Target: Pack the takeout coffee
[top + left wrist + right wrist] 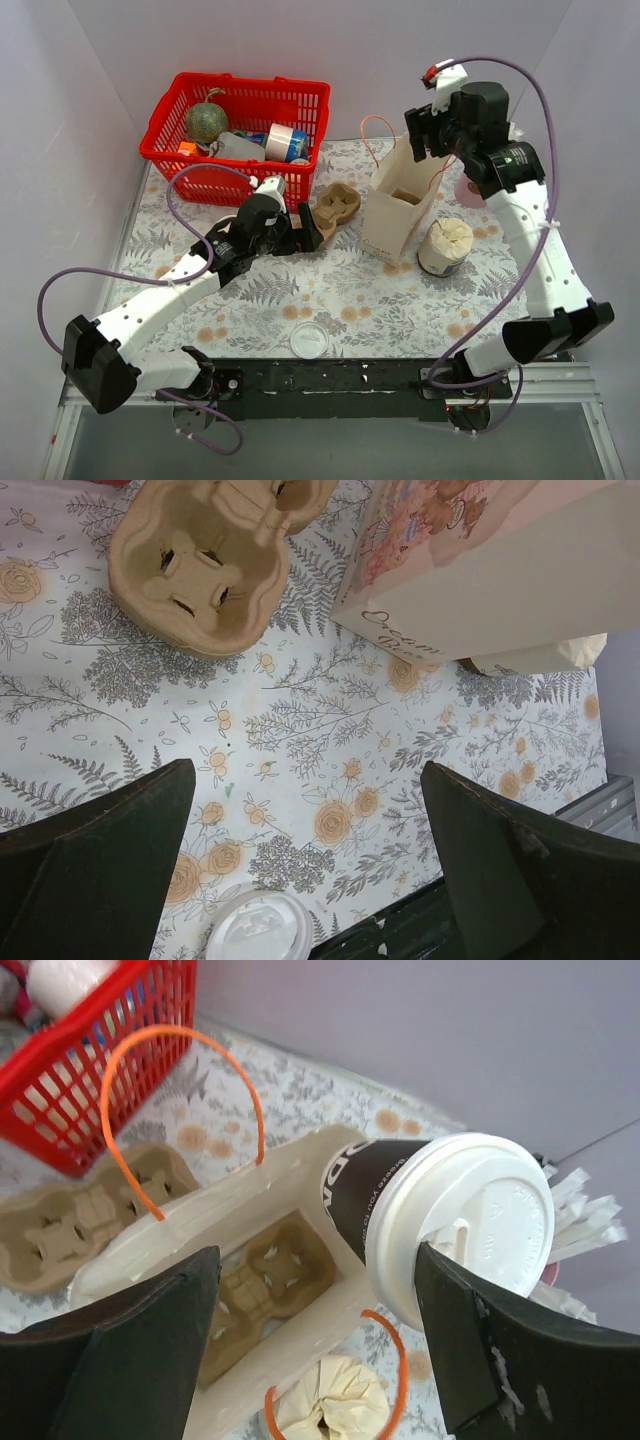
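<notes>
Paper below and white plastic on top, the takeout coffee [420, 1215] is a small cup with a dark band and a snap-on lid. It lies tipped almost on its side across the mouth of the paper bag [200, 1210], its base pointing down into the bag and its lid up toward the camera. The right gripper [315, 1270] sits over the opening with its jaws spread wider than the cup. The lid's edge is against or just beside one finger and the other finger is well clear, so nothing is being pinched.

Judging by its make, the cup will be light if empty and top-heavy and sloshy if full. The wall is thin and will dent under a hard squeeze, and the lid could pop off if pressed sideways. The best hold is probably across the dark band, below the lid, with gentle pressure and the cup brought upright.

A moulded pulp cup carrier [260, 1300] lies in the bottom of the bag, and a cup dropping in at a tilt could miss its sockets. Just beside the bag stand a tub topped with crumpled paper [445, 247] and a second carrier [335, 208].

The left gripper [310, 860] hovers over the flowered desk [380, 300], jaws fully apart and holding nothing, with a loose lid [260, 930] beneath it. A red basket [240, 130] sits at the far left.
</notes>
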You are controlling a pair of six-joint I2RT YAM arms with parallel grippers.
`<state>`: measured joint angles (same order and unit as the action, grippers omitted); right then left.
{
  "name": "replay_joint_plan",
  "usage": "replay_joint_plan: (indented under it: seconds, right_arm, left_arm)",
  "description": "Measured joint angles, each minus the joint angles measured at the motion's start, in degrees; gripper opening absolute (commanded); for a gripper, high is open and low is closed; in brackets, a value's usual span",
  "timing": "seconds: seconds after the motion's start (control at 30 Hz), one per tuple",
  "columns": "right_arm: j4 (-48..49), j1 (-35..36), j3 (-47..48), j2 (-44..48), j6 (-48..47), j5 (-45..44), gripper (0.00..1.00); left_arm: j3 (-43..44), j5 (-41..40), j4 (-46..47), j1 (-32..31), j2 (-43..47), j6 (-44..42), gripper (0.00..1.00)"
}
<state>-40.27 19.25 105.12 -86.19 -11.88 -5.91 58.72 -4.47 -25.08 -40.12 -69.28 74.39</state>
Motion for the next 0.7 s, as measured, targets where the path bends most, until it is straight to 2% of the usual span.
replay_joint_plan:
  seconds: [0.17, 0.2, 0.23, 0.7]
  right_arm:
    - [5.7, 0.0, -0.5, 5.1, 1.1, 0.1, 0.81]
    - [6.3, 0.0, -0.5, 5.5, 1.2, 0.3, 0.76]
    - [6.7, 0.0, -0.5, 5.6, 1.3, 0.7, 0.76]
    - [3.1, -0.1, -0.3, -1.2, 2.3, 3.1, 0.76]
  left_arm:
    - [-0.3, 0.0, 1.1, 0.0, 0.2, 0.2, 0.98]
    - [-0.3, 0.0, 1.4, 0.0, 0.2, 0.2, 0.98]
    - [-0.3, 0.0, 1.6, 0.0, 0.2, 0.1, 0.98]
    - [-1.0, 0.0, 2.9, 0.0, 0.2, -0.5, 0.98]
